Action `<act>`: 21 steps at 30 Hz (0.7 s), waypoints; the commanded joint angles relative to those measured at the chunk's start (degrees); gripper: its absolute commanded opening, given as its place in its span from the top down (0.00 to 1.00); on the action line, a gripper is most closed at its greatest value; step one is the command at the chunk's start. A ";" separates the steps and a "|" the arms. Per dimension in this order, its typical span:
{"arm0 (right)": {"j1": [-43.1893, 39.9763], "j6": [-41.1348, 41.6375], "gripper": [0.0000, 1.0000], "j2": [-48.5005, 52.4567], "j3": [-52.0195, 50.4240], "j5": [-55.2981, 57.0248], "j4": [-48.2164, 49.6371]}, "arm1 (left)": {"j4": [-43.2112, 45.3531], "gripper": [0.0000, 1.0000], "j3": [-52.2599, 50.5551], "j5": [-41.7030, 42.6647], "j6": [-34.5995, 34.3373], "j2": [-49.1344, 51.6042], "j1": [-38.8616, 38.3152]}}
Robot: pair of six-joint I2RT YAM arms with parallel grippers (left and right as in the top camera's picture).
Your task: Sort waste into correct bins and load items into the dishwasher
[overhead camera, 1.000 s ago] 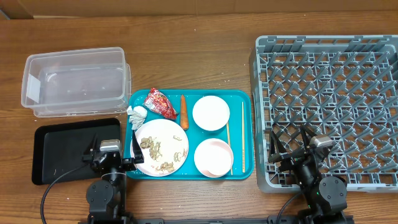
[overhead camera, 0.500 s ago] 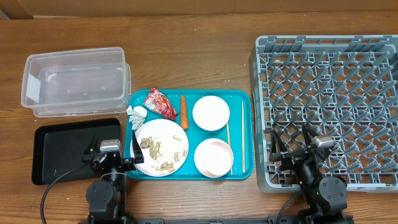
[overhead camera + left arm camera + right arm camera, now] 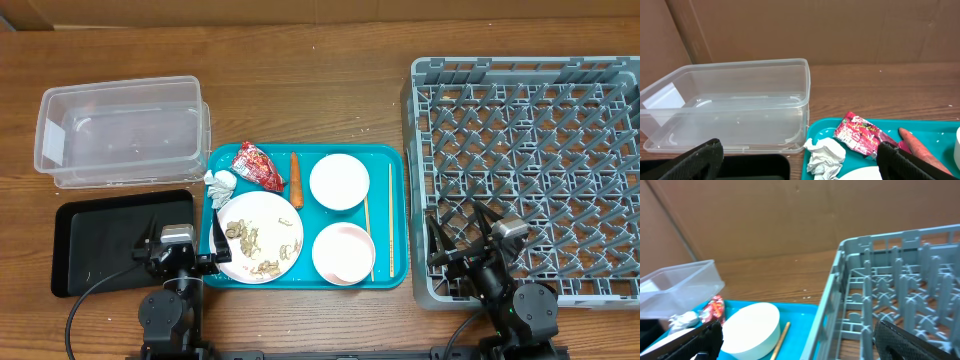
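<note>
Overhead view: nothing is gripped.
Left gripper (image 3: 182, 243) and right gripper (image 3: 461, 236) are held with fingers wide apart.

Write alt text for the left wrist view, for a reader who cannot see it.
A clear plastic tub sits on a wooden table, beside a teal tray holding a red snack wrapper, a crumpled white tissue and a carrot. The open left end effector frames the bottom edge.

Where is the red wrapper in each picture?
Overhead: wrapper in the tray's top-left corner.
Left wrist: wrapper low, right of middle.
Right wrist: wrapper tiny, bottom left.
Shared landmark: the clear tub, left of it in all three.
</note>
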 commanded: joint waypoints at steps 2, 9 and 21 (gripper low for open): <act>-0.11 5.01 0.00 -0.61 5.73 -2.62 -1.84 | 0.59 0.00 -0.63 6.25 0.02 -0.66 0.26; -0.11 5.33 0.00 4.15 22.51 -2.54 -16.44 | 11.67 0.00 -0.11 28.17 -10.32 -0.63 0.26; -0.11 5.31 0.00 29.49 55.47 -3.69 -43.06 | -12.55 0.00 29.29 29.62 -15.41 10.29 0.26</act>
